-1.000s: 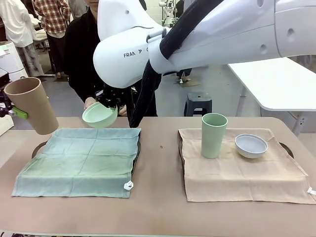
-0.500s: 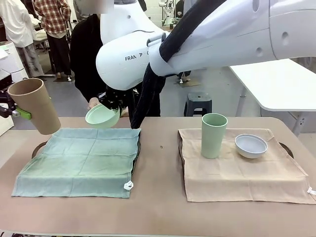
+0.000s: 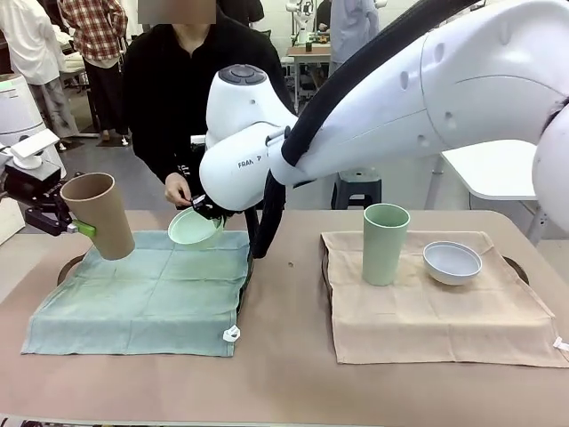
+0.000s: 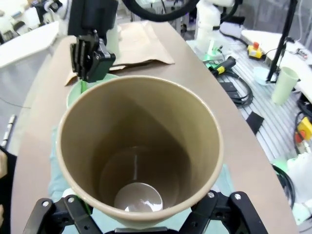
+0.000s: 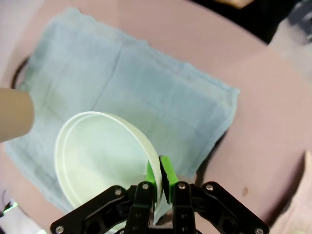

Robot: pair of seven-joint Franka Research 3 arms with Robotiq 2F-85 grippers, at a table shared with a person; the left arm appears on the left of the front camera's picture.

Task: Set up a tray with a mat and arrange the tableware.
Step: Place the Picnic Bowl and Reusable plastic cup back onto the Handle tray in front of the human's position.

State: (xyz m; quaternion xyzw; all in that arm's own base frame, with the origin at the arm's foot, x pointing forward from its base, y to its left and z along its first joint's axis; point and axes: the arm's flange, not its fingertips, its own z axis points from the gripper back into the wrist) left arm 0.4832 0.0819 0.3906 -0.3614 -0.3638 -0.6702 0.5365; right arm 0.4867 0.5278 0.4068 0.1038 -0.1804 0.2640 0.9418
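Note:
My left gripper [image 3: 73, 225] is shut on a tan cup [image 3: 98, 213], holding it tilted over the far-left corner of the green mat [image 3: 142, 285]. In the left wrist view the tan cup [image 4: 139, 146] has its open mouth facing the camera. My right gripper [image 3: 203, 206] is shut on the rim of a mint green bowl [image 3: 195, 228], tilted just above the mat's far edge. In the right wrist view the green pads [image 5: 165, 176] pinch the bowl [image 5: 100, 158] over the green mat [image 5: 136, 92]. A sage green cup [image 3: 385, 242] and a pale bowl [image 3: 452, 262] stand on the tan mat [image 3: 436, 311].
Dark tray rims show beside the green mat [image 3: 68, 266] and the tan mat [image 3: 516, 266]. A person stands at the far side with a hand [image 3: 176, 189] close behind the mint bowl. The big white right arm [image 3: 400, 98] spans the table's middle.
My right arm has dropped and carried the mint bowl down to the mat's far edge. The left gripper has brought the tan cup right and lower, over the mat's corner.

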